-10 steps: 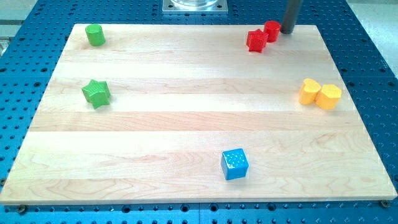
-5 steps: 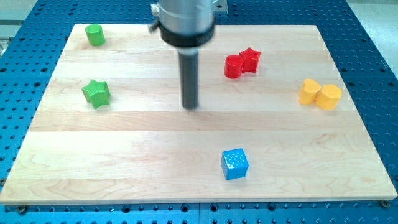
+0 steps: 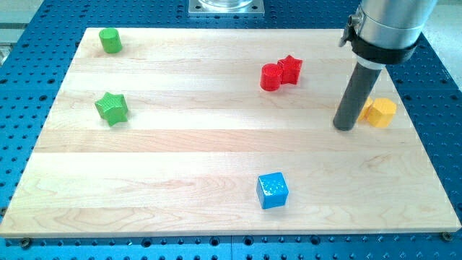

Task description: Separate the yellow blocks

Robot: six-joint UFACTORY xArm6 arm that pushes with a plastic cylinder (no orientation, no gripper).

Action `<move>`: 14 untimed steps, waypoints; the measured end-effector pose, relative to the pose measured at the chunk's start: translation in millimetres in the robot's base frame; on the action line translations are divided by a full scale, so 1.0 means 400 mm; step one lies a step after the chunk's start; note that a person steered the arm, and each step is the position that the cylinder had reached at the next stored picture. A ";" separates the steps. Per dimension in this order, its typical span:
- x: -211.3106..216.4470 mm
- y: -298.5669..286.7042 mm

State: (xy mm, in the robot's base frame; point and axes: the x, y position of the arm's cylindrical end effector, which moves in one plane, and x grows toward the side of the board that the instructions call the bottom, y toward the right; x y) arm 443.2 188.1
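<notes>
My tip (image 3: 345, 128) sits on the board at right-centre of the frame. It's a plain rod end w/ nothing pinched or held, just pressed down on the wood. The rod rises up-right to a grey collar at the frame's top right. Immediately right of the rod: yellow hexagon block (image 3: 380, 112), fully visible. A second yellow block (image 3: 367, 107) shows only as a sliver between rod and hexagon; shape can't be made out, mostly hidden behind the rod. Can't tell if the tip touches it. The 2 yellows look touching or nearly so.

Further out: red cylinder (image 3: 271, 76) and red star (image 3: 291, 68) touching each other, upper centre. Blue cube (image 3: 272, 190) alone at lower centre. Green star (image 3: 112, 108) at mid left, green cylinder (image 3: 110, 40) at upper left corner of the wooden board (image 3: 180, 152), which lies on a blue perforated table (image 3: 36, 22).
</notes>
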 end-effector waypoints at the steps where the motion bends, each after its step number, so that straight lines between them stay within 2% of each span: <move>1: -0.058 0.000; 5: -0.095 -0.013; 6: 0.092 0.028; 7: 0.025 0.087; 10: -0.369 0.156; 11: -0.214 0.215; 12: -0.131 0.211; 14: -0.299 0.095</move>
